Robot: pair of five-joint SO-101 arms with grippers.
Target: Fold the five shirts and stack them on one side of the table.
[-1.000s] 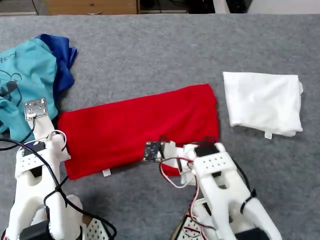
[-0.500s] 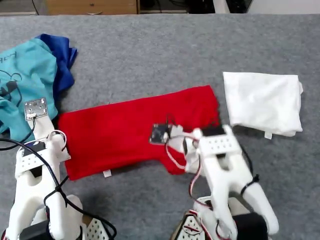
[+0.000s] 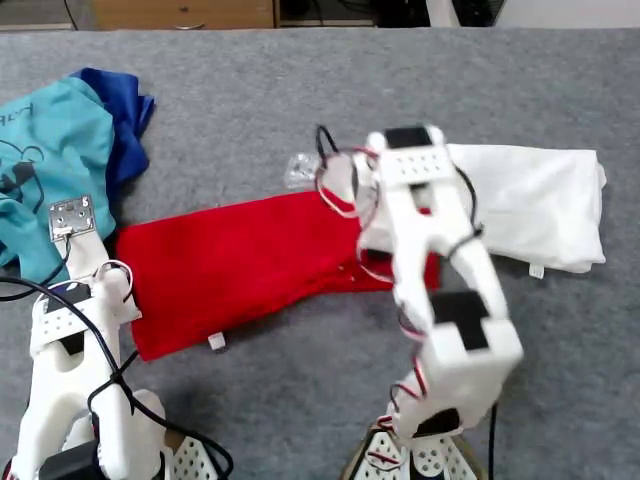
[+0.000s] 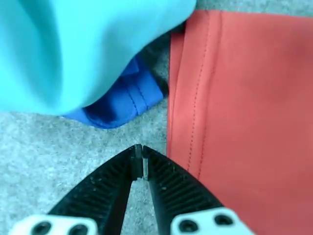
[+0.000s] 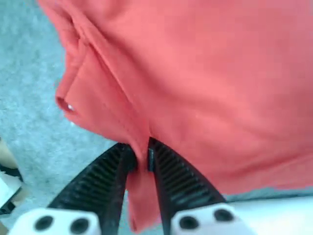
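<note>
We see two white plastic arms. The left arm [image 3: 70, 345] carries black cables and a silvery square board [image 3: 72, 217] with corner screws; the right arm [image 3: 432, 235] trails red, white and black wires (with black motor blocks). The left gripper [image 4: 139, 165] and the right gripper [image 5: 140, 155] are black, ribbed, on white bases.

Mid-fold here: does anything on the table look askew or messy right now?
The red shirt lies slanted across the table, and its end is bunched where the right gripper pinches it. The teal shirt and blue shirt sit in a crumpled heap at the far left corner. The white shirt looks neatly folded.
</note>
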